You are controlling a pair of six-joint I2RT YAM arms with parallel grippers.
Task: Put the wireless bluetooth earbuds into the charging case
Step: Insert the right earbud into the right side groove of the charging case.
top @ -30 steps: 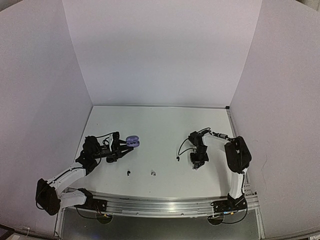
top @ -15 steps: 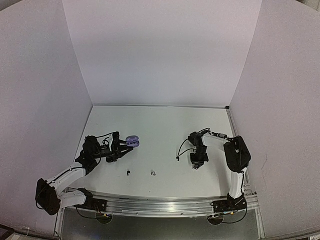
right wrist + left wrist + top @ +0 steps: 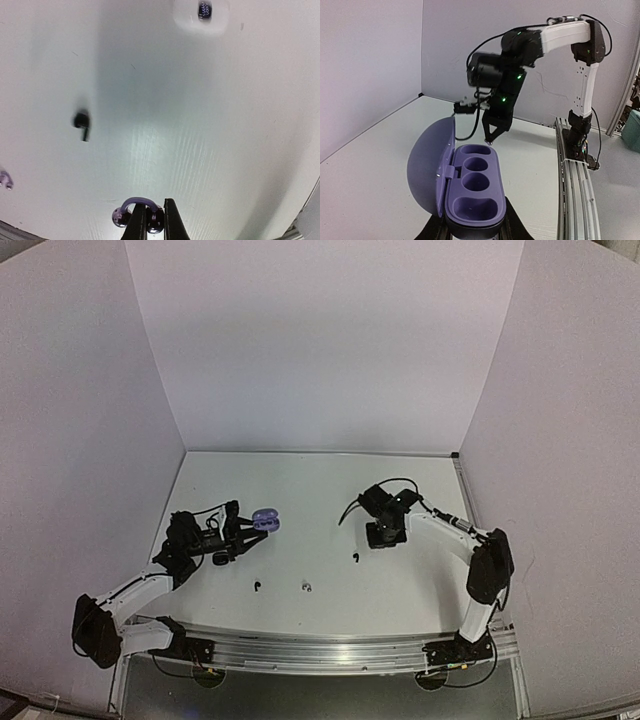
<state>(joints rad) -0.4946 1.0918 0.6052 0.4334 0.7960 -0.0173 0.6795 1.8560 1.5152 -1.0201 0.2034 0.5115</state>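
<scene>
Over on the left side of the white table (image 3: 330, 490), the left gripper (image 3: 250, 528) has the purple case (image 3: 470, 200) clamped from underneath, held a bit off the surface. The lid's swung open to the side and the row of round wells faces up.

The whole setup is boxed in by plain white walls (image 3: 320, 340) on three sides. The tabletop is matte and pale with a few faint scuffs, and there's a metal rail (image 3: 320, 650) along the near edge where both arms are bolted.

The right gripper (image 3: 154, 217) points straight down near the middle-right of the table, well apart from the case. Its fingers are pinched nearly together on a lilac bud (image 3: 135, 210), well above the surface.

Other buds are just lying loose. A black bud (image 3: 355, 558) sits near the right gripper, a second black bud (image 3: 257, 587) sits closer to the rail, and a pale bud (image 3: 306, 587) lies just beside that one.
</scene>
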